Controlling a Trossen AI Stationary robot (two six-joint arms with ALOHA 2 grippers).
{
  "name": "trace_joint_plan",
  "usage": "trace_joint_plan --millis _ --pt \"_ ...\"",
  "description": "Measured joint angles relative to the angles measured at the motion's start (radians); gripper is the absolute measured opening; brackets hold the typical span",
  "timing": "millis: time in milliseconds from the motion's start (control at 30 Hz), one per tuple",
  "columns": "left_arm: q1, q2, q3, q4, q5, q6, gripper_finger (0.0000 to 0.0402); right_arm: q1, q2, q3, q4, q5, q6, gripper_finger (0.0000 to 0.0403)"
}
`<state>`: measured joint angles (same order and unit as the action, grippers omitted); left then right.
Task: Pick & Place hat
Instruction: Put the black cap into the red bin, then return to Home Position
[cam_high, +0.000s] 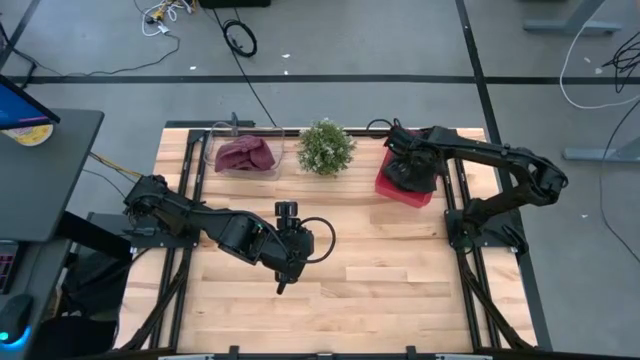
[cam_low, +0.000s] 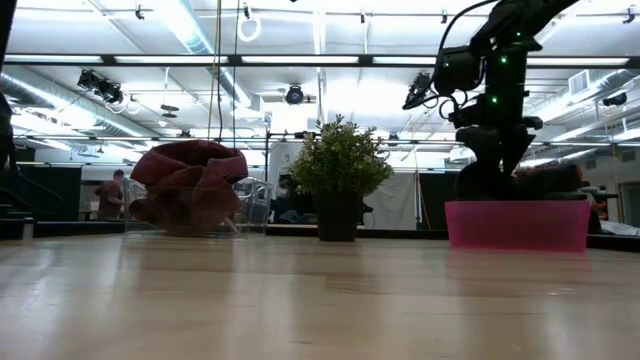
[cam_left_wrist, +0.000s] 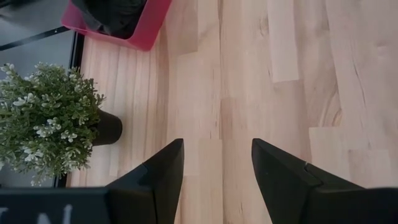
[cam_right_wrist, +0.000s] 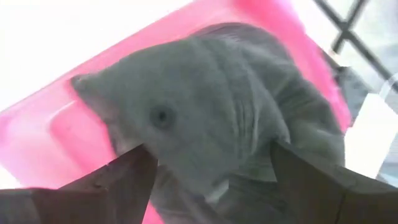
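A dark grey hat (cam_right_wrist: 205, 118) lies in the pink bin (cam_high: 385, 187) at the table's far right, crown up; in the high view the hat (cam_high: 412, 174) is mostly hidden under my right gripper (cam_high: 404, 166). My right gripper (cam_right_wrist: 211, 168) comes down into the bin from above, open, with one finger on either side of the hat's crown. In the low view the right arm stands over the bin (cam_low: 517, 225). My left gripper (cam_high: 296, 240) waits open above the table's middle, with bare wood between its fingers (cam_left_wrist: 217, 162). My right gripper reaches down from above with its fingers (cam_right_wrist: 124, 180) on both sides of the hat's crown (cam_right_wrist: 186, 149). The hat rests in the bin. I cannot tell whether the fingers touch the cloth.
A small potted plant (cam_high: 326, 147) stands at the far edge, left of the bin. A clear container with a crumpled maroon cloth (cam_high: 246, 155) sits to the plant's left. The near half of the table is bare wood (cam_high: 400, 290).
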<state>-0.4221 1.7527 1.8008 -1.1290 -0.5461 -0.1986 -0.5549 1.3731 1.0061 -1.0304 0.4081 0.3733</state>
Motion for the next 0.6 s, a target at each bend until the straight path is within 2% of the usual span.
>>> trace_joint_plan --millis 100,300,467,600 --pt "0.000 0.000 0.000 0.000 0.000 0.000 0.0185 0.012 0.000 0.000 0.003 -0.063 -0.018 0.0308" --pt "0.000 0.000 0.000 -0.002 0.000 0.000 0.0173 0.028 -0.040 0.001 -0.003 -0.057 -0.035 0.0297" --pt "0.000 0.000 0.000 -0.020 -0.002 0.001 0.0166 0.042 -0.141 0.001 -0.014 -0.052 -0.031 0.0277" --pt "-0.004 -0.001 -0.008 -0.030 -0.081 0.002 0.0153 0.078 -0.246 0.001 -0.060 -0.069 -0.002 0.0258"
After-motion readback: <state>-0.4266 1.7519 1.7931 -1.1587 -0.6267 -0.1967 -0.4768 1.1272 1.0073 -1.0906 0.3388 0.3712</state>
